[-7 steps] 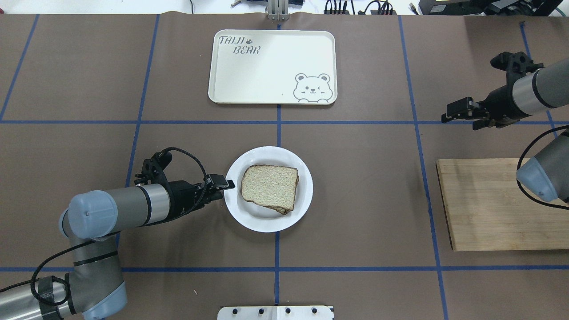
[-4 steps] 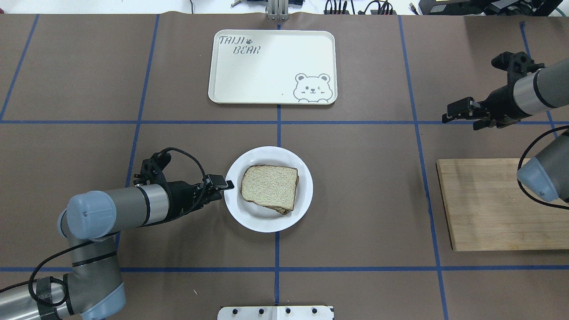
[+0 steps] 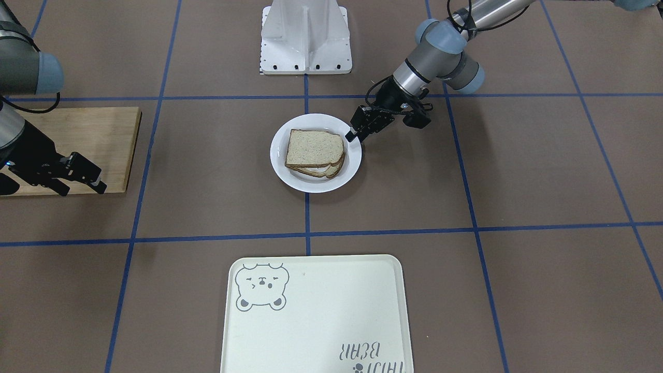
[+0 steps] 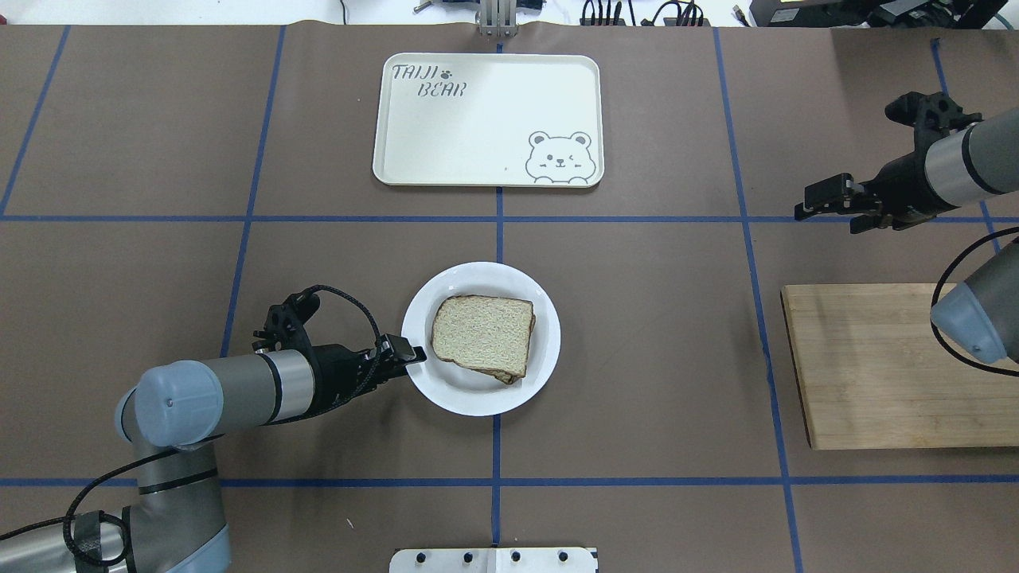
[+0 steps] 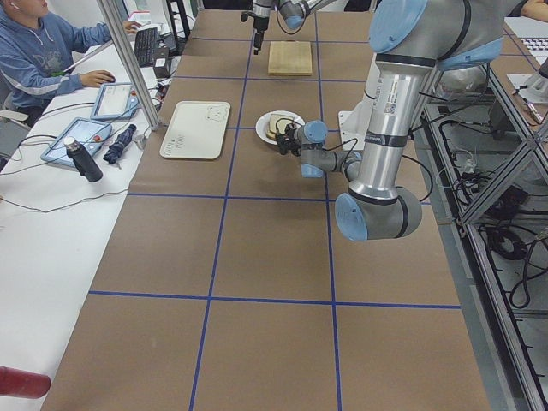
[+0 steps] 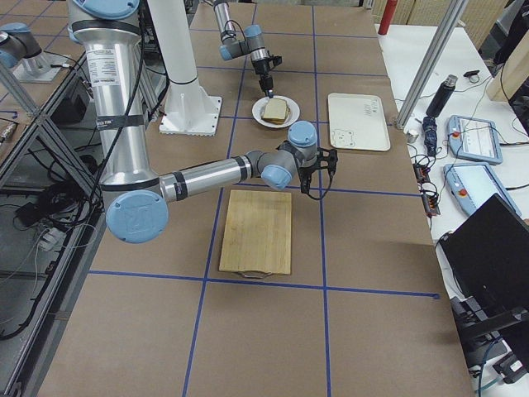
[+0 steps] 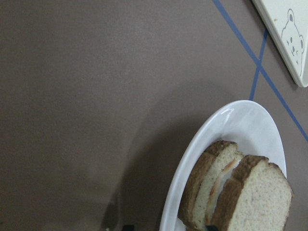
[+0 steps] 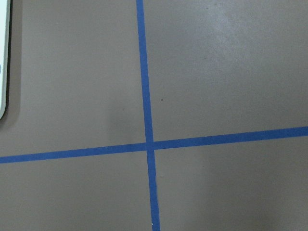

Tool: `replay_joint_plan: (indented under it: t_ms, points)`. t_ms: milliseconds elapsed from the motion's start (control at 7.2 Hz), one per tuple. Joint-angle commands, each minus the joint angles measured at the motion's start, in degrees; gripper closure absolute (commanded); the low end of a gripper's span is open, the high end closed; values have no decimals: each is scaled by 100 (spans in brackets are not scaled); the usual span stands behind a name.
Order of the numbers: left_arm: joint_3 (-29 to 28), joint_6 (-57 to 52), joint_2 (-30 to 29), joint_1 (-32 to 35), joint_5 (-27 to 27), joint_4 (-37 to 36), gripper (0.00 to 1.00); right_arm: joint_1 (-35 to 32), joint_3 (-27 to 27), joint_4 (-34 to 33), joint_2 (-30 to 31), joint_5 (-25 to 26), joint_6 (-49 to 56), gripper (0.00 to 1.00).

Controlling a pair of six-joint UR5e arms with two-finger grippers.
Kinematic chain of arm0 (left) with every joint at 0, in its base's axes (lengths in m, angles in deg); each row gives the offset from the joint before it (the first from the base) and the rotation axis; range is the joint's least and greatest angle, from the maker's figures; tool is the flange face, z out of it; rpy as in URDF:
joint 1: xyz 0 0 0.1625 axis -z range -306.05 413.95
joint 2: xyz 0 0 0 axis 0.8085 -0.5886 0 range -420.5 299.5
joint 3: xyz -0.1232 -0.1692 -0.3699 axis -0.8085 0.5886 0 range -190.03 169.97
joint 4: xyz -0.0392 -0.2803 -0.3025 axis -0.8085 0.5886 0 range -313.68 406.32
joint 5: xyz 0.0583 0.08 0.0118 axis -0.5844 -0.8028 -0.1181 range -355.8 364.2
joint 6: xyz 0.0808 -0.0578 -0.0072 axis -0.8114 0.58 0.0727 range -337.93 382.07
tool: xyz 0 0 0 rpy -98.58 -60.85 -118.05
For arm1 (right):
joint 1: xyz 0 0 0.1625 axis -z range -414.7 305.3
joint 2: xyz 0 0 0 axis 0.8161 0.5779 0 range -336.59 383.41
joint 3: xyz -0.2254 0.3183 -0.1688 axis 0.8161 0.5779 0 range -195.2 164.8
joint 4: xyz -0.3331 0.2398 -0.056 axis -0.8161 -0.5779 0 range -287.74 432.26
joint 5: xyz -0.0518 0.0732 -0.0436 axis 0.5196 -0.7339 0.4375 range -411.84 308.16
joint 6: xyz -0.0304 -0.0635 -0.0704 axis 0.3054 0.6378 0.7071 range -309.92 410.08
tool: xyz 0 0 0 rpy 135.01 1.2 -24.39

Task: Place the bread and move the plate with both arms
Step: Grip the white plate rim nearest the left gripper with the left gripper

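Note:
The white plate (image 4: 470, 402) sits at the table's middle. On it the plain bread slice (image 4: 482, 324) lies on top of a second slice, with egg white showing between them in the left wrist view (image 7: 222, 179). My left gripper (image 4: 410, 352) is low at the plate's left rim. In the left wrist view the rim (image 7: 192, 159) runs between two dark fingertips at the bottom edge, so it looks open astride the rim. My right gripper (image 4: 800, 211) is open and empty, far to the right over bare table.
A cream bear tray (image 4: 487, 119) lies at the far middle of the table. A wooden cutting board (image 4: 868, 366) lies at the right, below my right gripper. A white fixed stand (image 3: 305, 36) sits at the near edge by the robot's base.
My left gripper has slid along the plate's left rim towards the robot and slightly in over the rim. The plate and bread have not moved. My right arm has stayed in place.

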Motion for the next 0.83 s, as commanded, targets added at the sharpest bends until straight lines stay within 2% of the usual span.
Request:
replay_joint_plan:
  t_ms: [0, 278, 417, 556, 694]
  points:
    - [-4, 9, -30, -43, -1, 0, 67, -2, -42, 0, 34, 3, -25, 0]
    - [-4, 9, -48, -43, -1, 0, 68, 7, -33, 0, 34, -6, -25, 0]
    - [4, 9, -57, -43, -1, 0, 88, 15, -24, 0, 25, 3, -25, 0]
    - [48, 9, -57, -43, -1, 0, 100, 24, -15, 0, 25, 3, -25, 0]
    - [74, 9, -57, -43, 8, 9, 100, 24, -24, 0, 16, 3, -25, 0]
